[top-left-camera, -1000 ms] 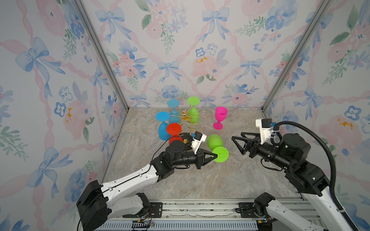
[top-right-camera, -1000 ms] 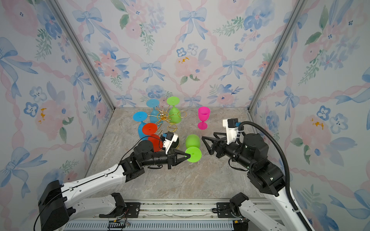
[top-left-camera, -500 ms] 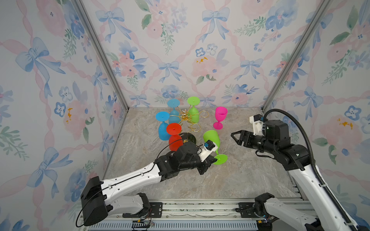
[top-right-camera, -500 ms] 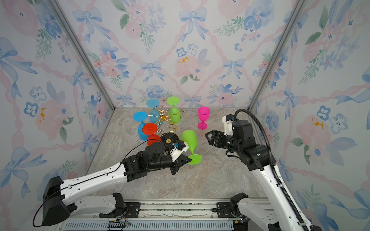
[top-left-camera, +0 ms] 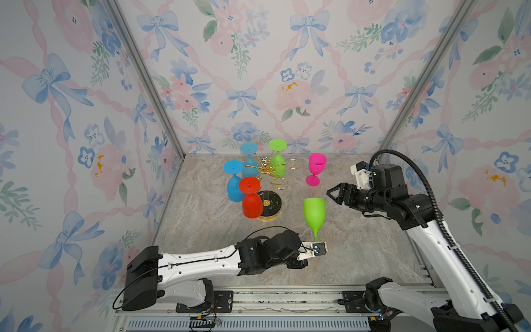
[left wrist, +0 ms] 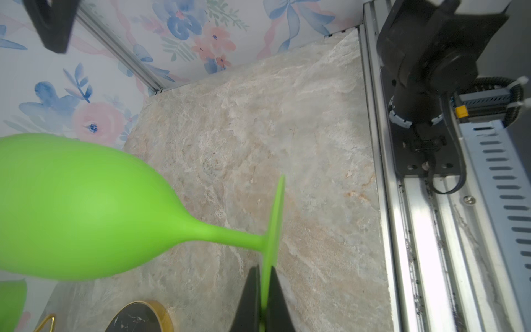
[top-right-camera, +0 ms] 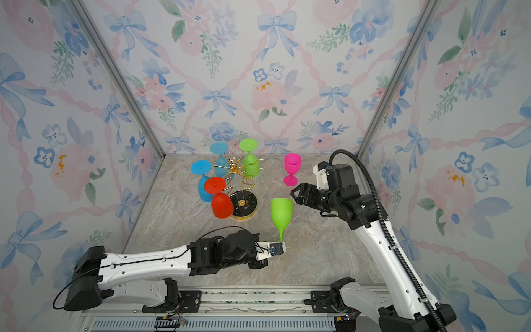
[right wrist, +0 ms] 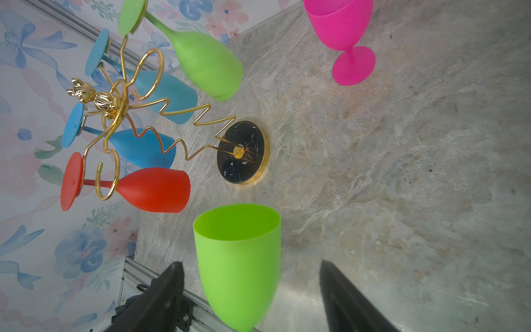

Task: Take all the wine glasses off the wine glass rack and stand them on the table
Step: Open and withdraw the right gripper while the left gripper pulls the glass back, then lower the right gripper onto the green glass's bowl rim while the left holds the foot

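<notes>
Holding the lime-green wine glass (top-left-camera: 314, 212) tilted, clear of the wine glass rack (top-left-camera: 270, 172), over the table (top-left-camera: 359, 253) between its middle and front edge.
The foot's thin rim is pinched edge-on by the left gripper (left wrist: 265, 277); the right gripper (top-left-camera: 333, 195), spread wide, is aimed at the bowl without touching it. Such a low grip is judged weak against tipping, so the stem should be brought vertical and moved slowly; the bowl should be enclosed gently before the foot is released. The foot is clear of the table.
</notes>
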You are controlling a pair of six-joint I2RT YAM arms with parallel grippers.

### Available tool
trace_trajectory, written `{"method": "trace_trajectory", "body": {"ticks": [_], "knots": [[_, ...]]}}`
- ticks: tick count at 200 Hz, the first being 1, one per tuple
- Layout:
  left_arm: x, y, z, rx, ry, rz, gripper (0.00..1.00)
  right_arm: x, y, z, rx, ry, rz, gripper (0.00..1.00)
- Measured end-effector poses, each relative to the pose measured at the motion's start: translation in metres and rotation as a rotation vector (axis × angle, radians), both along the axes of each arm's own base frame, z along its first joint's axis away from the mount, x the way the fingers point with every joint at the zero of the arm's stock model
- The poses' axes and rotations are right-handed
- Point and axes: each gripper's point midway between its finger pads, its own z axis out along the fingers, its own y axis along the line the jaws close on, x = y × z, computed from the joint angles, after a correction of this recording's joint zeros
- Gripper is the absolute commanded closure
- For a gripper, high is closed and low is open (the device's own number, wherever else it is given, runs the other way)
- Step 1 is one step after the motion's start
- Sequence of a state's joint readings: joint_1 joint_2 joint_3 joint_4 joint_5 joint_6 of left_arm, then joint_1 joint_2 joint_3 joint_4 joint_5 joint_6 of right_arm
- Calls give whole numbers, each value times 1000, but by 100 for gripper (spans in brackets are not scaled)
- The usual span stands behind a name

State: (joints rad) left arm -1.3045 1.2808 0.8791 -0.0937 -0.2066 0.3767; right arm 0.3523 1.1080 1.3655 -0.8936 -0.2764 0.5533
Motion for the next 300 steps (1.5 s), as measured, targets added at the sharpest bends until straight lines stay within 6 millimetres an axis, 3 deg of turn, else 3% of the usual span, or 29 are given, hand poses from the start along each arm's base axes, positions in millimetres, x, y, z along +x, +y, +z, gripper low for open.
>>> {"method": "trace_trajectory", "body": {"ticks": [41, 136, 239, 300], "knots": [[22, 8, -23, 146, -158, 74, 100, 0, 0, 18, -18, -29, 24, 24], [46, 41, -50, 303, -547, 187, 100, 9, 11, 1, -73, 59, 103, 28], [59, 56, -42, 393, -770, 265, 100, 30, 44, -5, -107, 151, 259, 47], [59, 56, -46, 447, -846, 280, 100, 26, 63, -20, -145, 228, 366, 53]]}}
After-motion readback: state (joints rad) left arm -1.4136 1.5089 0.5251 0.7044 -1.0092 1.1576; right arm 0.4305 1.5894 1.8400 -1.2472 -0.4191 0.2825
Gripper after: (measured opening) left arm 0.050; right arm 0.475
